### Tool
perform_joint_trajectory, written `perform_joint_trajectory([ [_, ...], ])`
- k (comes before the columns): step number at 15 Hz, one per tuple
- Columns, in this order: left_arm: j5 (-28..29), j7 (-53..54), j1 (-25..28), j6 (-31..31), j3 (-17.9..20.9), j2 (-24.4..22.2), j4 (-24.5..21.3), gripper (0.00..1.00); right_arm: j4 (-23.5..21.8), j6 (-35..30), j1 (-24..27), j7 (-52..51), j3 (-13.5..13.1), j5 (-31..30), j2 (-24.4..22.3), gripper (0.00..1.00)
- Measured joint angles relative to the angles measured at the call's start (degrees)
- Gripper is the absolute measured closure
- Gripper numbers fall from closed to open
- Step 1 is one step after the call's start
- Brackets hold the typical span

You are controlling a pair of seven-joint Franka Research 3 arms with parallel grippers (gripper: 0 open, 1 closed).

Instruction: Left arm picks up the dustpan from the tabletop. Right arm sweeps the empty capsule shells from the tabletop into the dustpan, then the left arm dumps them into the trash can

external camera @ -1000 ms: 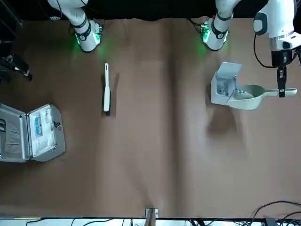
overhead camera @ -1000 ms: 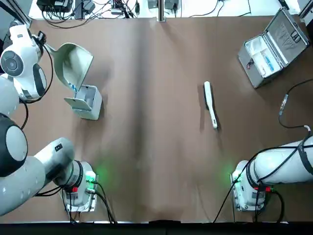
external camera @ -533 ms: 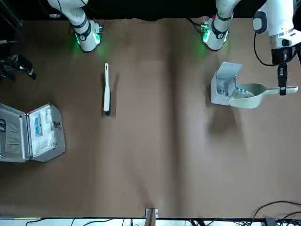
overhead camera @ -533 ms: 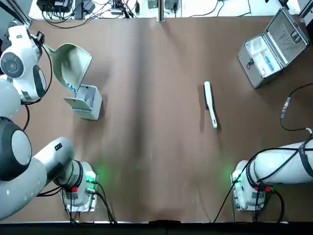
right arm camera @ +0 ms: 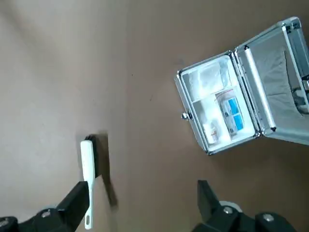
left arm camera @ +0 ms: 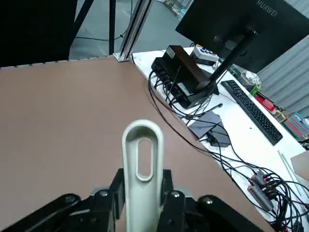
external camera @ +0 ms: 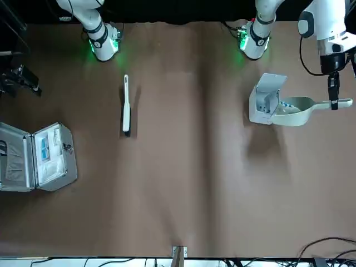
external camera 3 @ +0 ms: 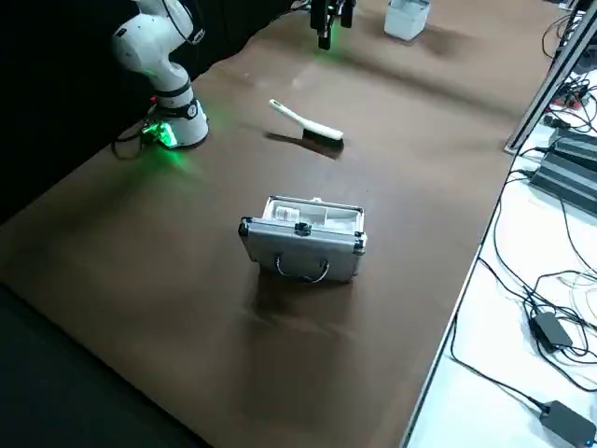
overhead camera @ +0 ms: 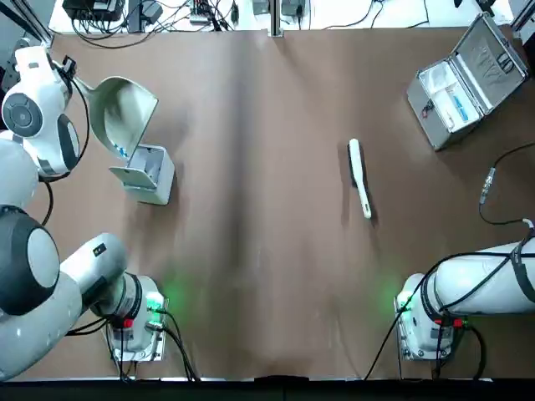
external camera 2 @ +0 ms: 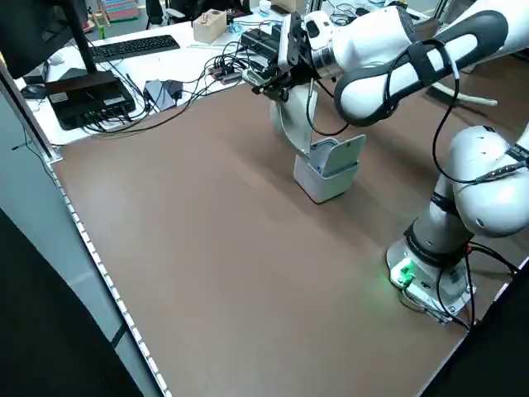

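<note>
While I've got the left gripper clamped on the dustpan handle, the pan is tipped with its mouth right over the open trash can, so I'd say we're mid-dump. A few bluish capsule shells sit at the pan lip, right at the bin opening. The pan's long axis runs from the gripper toward the bin, handle out toward the table's left edge, so there's not much spare room that side. Plenty of bare tabletop toward the middle. The right gripper hangs spread and empty high over its own side, looking down on the brush and silver case, well away from all this.
</note>
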State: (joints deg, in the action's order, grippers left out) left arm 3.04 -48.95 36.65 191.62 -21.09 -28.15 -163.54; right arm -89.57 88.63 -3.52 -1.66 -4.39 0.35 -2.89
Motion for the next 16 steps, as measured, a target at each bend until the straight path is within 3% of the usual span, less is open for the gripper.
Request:
perform_joint_trajectory([
  [5, 0.00, -0.04, 0.27, 0.12, -1.17, -0.79, -0.34, 0.67, -3.22, 3.13, 0.07, 0.00, -0.42, -0.02, -0.57, 0.01],
  [8, 0.00, -0.97, 0.92, 0.16, -3.02, -1.03, -0.58, 0.67, -3.47, 3.13, 0.04, -0.01, -0.33, -0.02, -0.91, 0.01],
  [16, 0.00, -1.82, 1.04, 2.46, -3.44, -1.22, -0.89, 0.67, -3.49, 3.41, 0.05, -0.01, -0.35, -0.02, -1.06, 0.01],
])
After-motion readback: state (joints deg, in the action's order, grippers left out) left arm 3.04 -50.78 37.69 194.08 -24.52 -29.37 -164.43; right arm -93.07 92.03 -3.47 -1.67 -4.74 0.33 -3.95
